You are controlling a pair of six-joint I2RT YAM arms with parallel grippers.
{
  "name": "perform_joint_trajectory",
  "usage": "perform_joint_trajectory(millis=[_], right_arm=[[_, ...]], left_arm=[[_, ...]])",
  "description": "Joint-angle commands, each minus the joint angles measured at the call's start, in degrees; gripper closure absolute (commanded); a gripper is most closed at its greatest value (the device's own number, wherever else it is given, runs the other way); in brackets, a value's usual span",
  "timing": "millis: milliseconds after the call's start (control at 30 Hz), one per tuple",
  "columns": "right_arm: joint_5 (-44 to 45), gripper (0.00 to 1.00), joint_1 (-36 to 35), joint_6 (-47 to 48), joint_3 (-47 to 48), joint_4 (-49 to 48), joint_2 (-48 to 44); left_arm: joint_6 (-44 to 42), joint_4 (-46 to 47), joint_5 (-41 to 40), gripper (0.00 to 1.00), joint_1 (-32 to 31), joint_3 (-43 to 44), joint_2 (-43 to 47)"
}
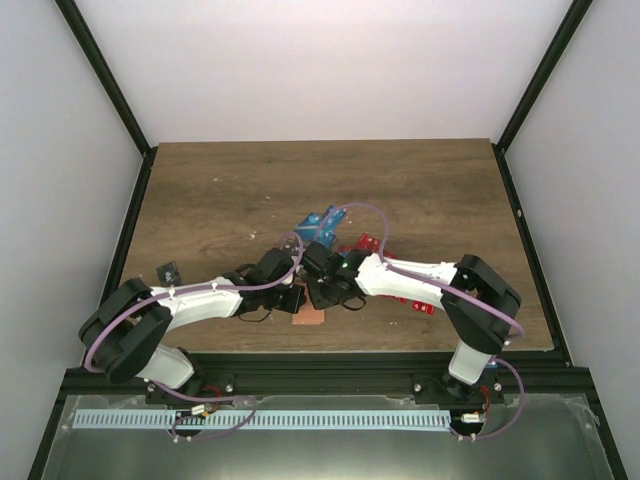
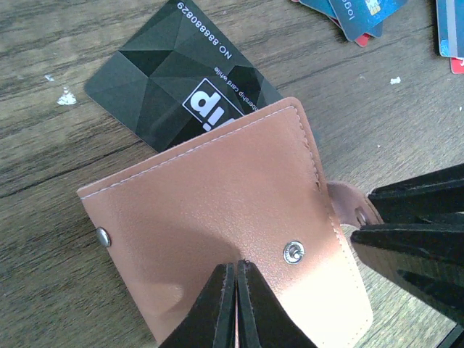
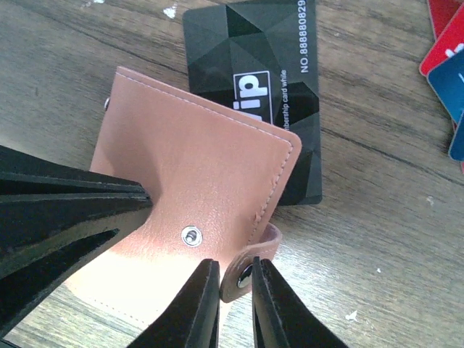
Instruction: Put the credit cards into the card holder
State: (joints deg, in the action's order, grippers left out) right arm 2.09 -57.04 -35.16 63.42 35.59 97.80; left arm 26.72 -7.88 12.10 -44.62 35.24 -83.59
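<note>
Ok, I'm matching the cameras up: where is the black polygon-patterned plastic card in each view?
Top external: cannot make it out.
Left wrist: black polygon-patterned plastic card upper left, partly hidden by the tan leather card holder.
Right wrist: top centre.
Shared landmark: that holder, in all three views.

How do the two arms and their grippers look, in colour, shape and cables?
Both the left arm and the right arm have white links between bulky black joints. A thin purple cable loops along each. The left gripper and right gripper have plain black, tapering fingers. A small green light shows near the right arm's wrist.
</note>
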Motion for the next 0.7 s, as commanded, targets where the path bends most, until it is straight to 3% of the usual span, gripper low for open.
perform_joint_trajectory(millis=[0, 167, 667], right_arm=[[2.45, 0.87, -0.88, -1.03, 2.61, 1.80, 0.19], [1.96, 0.96, -0.90, -1.26, 2.51, 1.34, -0.12], [-2.76, 0.99, -1.04, -0.55, 2.67, -2.73, -0.53]], left_arm=[[-1.06, -0.48, 0.80, 0.95, -0.38, 0.38, 0.80], [-1.17, -0.39, 0.82, 0.95, -0.37, 0.16, 0.99], [-1.17, 0.51, 1.15, 0.95, -0.31, -0.59, 0.98]])
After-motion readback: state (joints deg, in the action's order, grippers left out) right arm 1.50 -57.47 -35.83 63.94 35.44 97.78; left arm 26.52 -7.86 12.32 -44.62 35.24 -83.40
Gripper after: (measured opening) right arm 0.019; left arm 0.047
